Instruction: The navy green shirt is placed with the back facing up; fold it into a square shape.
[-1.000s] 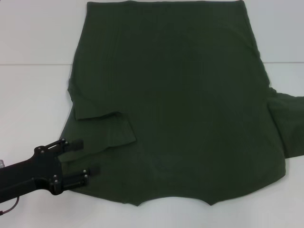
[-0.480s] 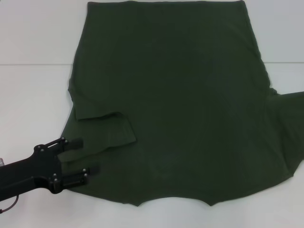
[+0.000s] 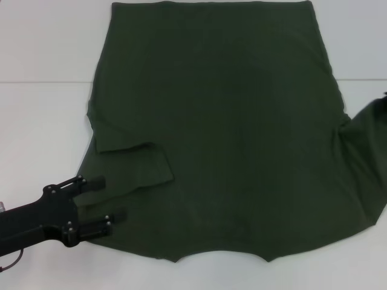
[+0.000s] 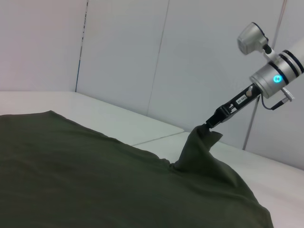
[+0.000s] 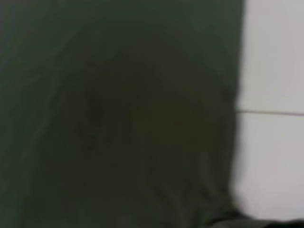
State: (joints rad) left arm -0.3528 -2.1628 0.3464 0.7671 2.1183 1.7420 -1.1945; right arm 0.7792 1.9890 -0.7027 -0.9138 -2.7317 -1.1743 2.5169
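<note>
The navy green shirt lies spread on the white table, plain side up, neck opening at the near edge. Its left sleeve is folded inward onto the body. My left gripper stands open at the near left, its two fingers resting over the shirt's edge with nothing pinched. The right sleeve rises off the table at the frame's right edge. In the left wrist view my right gripper is shut on the tip of that sleeve, holding it up in a peak. The right wrist view is filled by shirt cloth.
White table surrounds the shirt, with a seam line running across it. Pale wall panels stand behind the table in the left wrist view. Bare table also shows beside the cloth.
The right sleeve has gone from lying flat to being drawn up and outward at the right edge. My left gripper has stayed almost still.
</note>
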